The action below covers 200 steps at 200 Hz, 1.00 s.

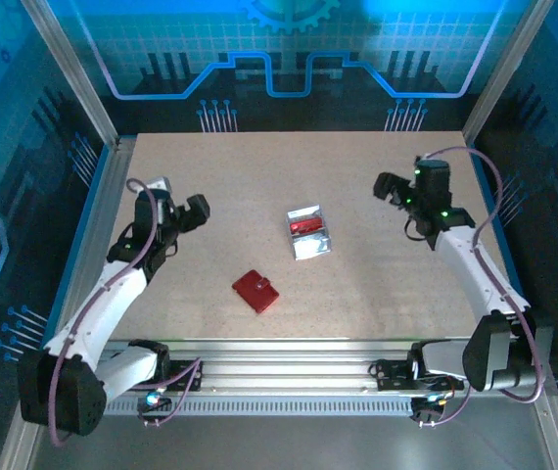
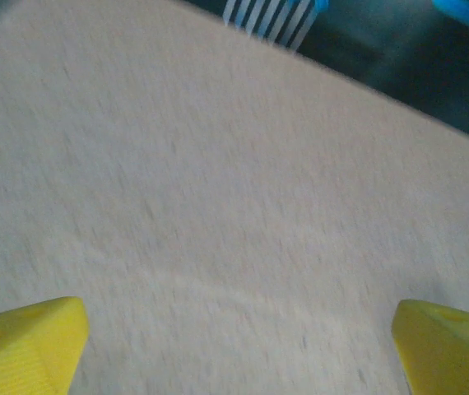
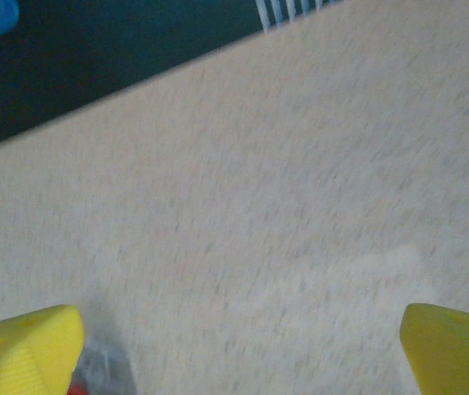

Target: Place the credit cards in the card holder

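Note:
The card holder point(image 1: 255, 290), a small red wallet, lies shut near the table's front middle. A shiny silver tray point(image 1: 310, 233) sits at the centre, and a red credit card point(image 1: 305, 225) lies in it. My left gripper point(image 1: 197, 210) hovers open at the left, well away from the wallet, with bare tabletop between its yellow fingertips point(image 2: 29, 341). Over the right side my right gripper point(image 1: 389, 186) also stands open and holds nothing. A corner of the tray point(image 3: 103, 366) shows beside its left fingertip point(image 3: 25, 346).
Metal frame posts and blue-lit panels wall the table on the left, right and back. The arm bases and a rail run along the near edge point(image 1: 289, 377). Bare tabletop point(image 1: 259, 166) lies between the grippers and the tray.

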Available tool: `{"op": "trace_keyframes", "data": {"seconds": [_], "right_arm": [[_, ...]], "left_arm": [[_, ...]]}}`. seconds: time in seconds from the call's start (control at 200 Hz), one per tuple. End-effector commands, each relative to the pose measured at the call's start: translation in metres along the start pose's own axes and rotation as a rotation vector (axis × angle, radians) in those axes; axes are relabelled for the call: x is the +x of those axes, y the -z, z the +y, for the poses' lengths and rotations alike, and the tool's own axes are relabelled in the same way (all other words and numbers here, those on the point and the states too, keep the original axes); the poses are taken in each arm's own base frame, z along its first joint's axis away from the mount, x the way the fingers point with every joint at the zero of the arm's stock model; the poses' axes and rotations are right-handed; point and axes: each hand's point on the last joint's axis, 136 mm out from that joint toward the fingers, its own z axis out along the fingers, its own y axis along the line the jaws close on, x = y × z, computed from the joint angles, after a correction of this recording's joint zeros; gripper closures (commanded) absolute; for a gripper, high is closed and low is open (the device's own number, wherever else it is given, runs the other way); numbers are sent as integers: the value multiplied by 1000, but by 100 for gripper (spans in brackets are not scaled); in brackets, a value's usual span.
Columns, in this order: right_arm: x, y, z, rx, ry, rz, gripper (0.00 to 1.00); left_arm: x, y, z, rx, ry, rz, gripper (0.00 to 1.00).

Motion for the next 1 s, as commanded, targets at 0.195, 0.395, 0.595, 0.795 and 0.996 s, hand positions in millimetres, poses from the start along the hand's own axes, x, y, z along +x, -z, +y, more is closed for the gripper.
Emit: {"op": "trace_keyframes", "data": {"seconds": [0.195, 0.395, 0.595, 0.795, 0.996], "right_arm": [[85, 43, 97, -170, 352, 207, 20], [148, 55, 152, -324, 517, 342, 47], [211, 50, 189, -412, 648, 482, 60], [258, 49, 218, -497, 723, 583, 61], [295, 45, 243, -546, 793, 666, 58]], "left_arm": [[151, 20, -21, 189, 378, 576, 46], [187, 16, -34, 215, 401, 681, 59], [211, 5, -23, 162, 400, 740, 69], [224, 6, -15, 123, 376, 772, 73], [233, 4, -3, 76, 361, 778, 73]]}}
